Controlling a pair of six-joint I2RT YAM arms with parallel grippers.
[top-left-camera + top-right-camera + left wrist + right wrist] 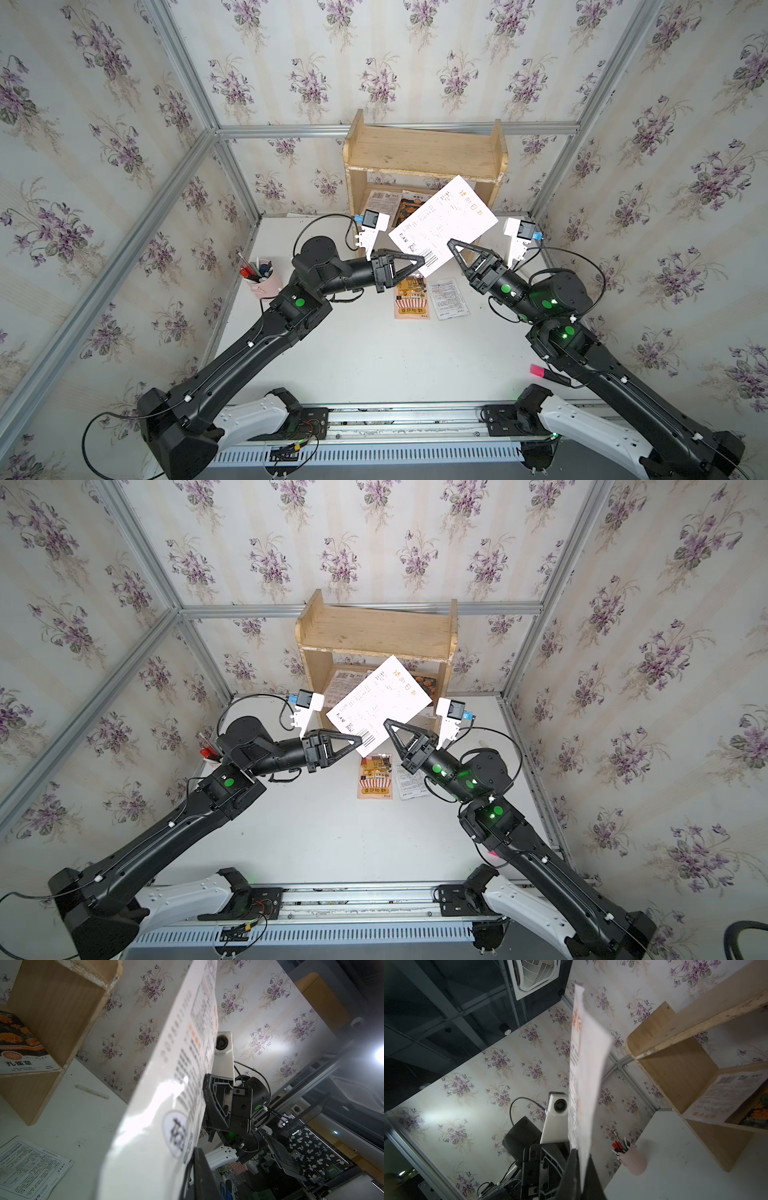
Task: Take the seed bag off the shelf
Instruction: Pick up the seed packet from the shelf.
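Before the shelf (424, 151), the left gripper (419, 262) meets a corner of the seed bag (446, 220); whether it grips, I cannot tell. The bag hangs clear of the shelf, pinched by the closed right gripper (453, 245). This looks like a handover: next the left backs away and the right lowers the bag.

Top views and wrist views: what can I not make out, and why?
- Shelf, lower tier: partly covered by white bag in both top views.
- Left end effector: grip unclear; bag hides one finger in left wrist view.
- Bag's print: blurred in right wrist view.
- Pink object: partly behind right arm, in a top view.
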